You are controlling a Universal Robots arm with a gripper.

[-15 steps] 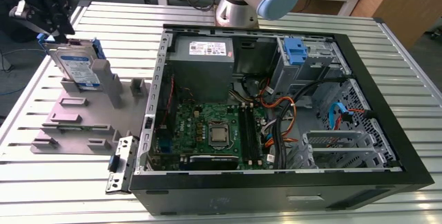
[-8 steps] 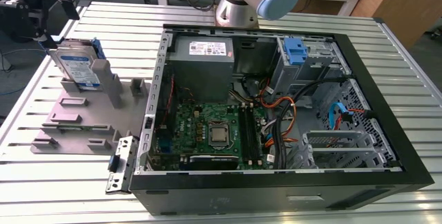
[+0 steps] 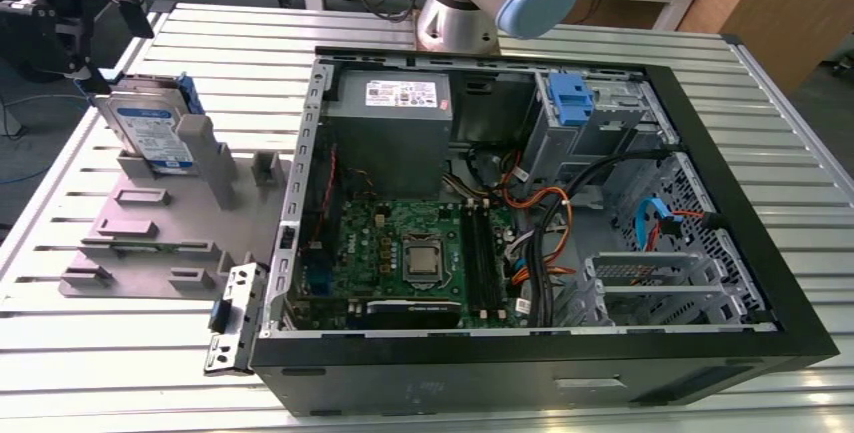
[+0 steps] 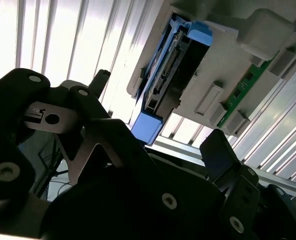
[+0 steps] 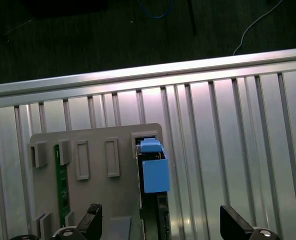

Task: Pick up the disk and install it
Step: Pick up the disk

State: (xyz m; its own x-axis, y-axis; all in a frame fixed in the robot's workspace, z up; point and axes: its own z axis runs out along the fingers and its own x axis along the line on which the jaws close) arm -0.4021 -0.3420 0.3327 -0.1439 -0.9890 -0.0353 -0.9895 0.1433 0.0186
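Observation:
The disk (image 3: 151, 129) stands on edge in a slot of a grey holder plate (image 3: 147, 213) at the exterior view's left, beside the open computer case (image 3: 534, 203). It is silver with a white-and-blue label and a blue carrier around it. My gripper (image 3: 114, 48) hangs just above the disk's top edge and is open. In the first wrist view the disk (image 5: 154, 172) and its blue end tab lie between my two spread fingertips (image 5: 91, 219), apart from both. The second wrist view shows the disk (image 4: 170, 65) edge-on beyond the gripper (image 4: 160, 115).
A green memory stick (image 5: 62, 180) lies in another slot of the holder. Inside the case are the motherboard (image 3: 414, 253), a grey power supply (image 3: 400, 98), loose cables and a bare blue bracket (image 3: 571, 101) in the drive bay. The slatted metal table (image 3: 747, 113) ends just left of the holder.

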